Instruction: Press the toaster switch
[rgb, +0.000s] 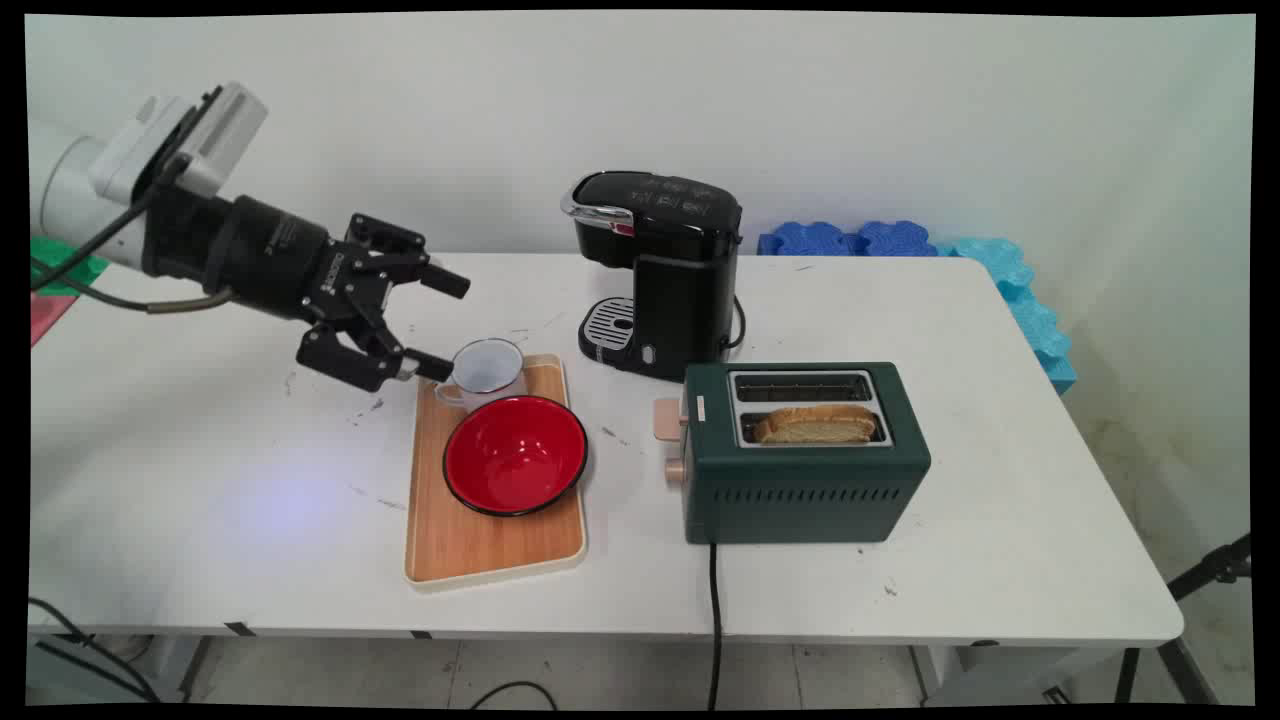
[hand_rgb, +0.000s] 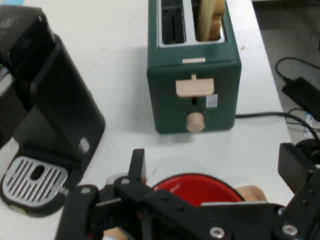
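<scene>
The main view shows the gripper (rgb: 440, 325) spread wide, holding nothing, its lower finger just beside a white mug (rgb: 486, 368) on the tray (rgb: 470, 545). The hand view partly hides the mug, showing more of the red bowl (hand_rgb: 197, 189). Behind the tray stands the coffee maker (rgb: 660, 270); right of it, the green toaster (rgb: 800, 450) holds bread (rgb: 815, 425).

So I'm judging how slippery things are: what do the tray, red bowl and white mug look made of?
Tray: likely wood or bamboo, matte, visible grain, pale rim. Bowl: glossy red with black edge, perhaps plastic or lacquer. Mug: smooth white with thin dark rim, probably enamelled metal.
</scene>
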